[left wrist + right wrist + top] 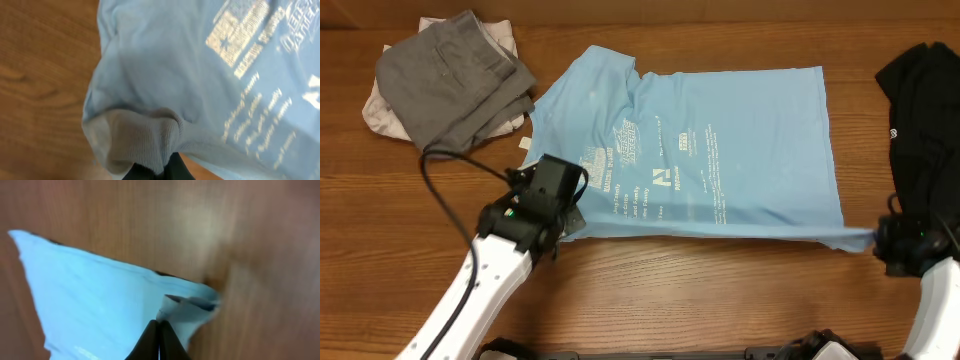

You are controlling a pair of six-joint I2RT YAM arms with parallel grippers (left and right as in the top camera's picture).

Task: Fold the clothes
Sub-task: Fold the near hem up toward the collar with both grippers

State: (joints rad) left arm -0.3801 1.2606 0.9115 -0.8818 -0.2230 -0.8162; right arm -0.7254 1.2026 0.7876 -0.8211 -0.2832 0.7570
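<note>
The light blue T-shirt (720, 150) lies spread on the wooden table, its printed logos (650, 160) facing up. My left gripper (568, 215) is at the shirt's near left edge and is shut on it. In the left wrist view a ribbed fold of the blue T-shirt (145, 135) bunches over the dark left gripper (167, 161). My right gripper (877, 240) is shut on the shirt's near right corner, which is pulled out into a point. In the right wrist view the right gripper (158, 326) pinches the blue T-shirt (100, 305) beside its folded corner.
A grey garment (455, 75) lies crumpled on an off-white one (378, 115) at the far left. A black garment (925, 100) lies at the right edge, just behind my right arm. Bare wood (720, 290) runs along the near side.
</note>
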